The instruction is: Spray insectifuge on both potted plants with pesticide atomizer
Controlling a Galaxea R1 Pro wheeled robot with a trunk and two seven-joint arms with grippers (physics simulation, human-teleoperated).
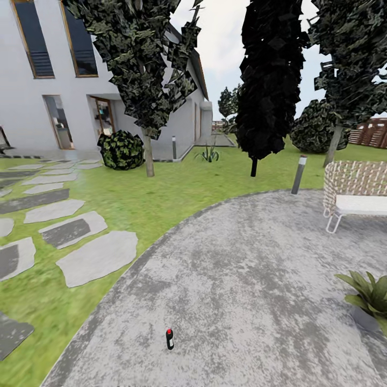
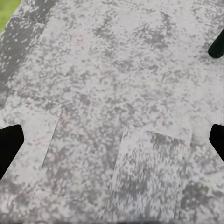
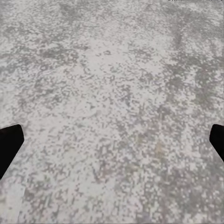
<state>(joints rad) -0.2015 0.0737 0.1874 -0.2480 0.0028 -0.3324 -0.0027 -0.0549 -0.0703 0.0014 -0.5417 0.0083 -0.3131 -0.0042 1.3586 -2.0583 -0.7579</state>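
In the head view, stepping stones (image 1: 97, 257) cross the grass (image 1: 156, 199) at the left, beside a white house (image 1: 48, 102). On the grey paving (image 1: 242, 279), low and near the middle, the small dark spray bottle (image 1: 170, 339) stands upright with a red spot on top. Farther right are a post light (image 1: 299, 174), a woven chair (image 1: 356, 193) and one potted plant (image 1: 371, 298) at the edge. The left wrist view adds a grass corner and paving under the left gripper (image 2: 112, 144), its dark fingers (image 2: 9, 147) wide apart. In the right wrist view the right gripper (image 3: 112, 144) likewise faces bare paving, spread wide.
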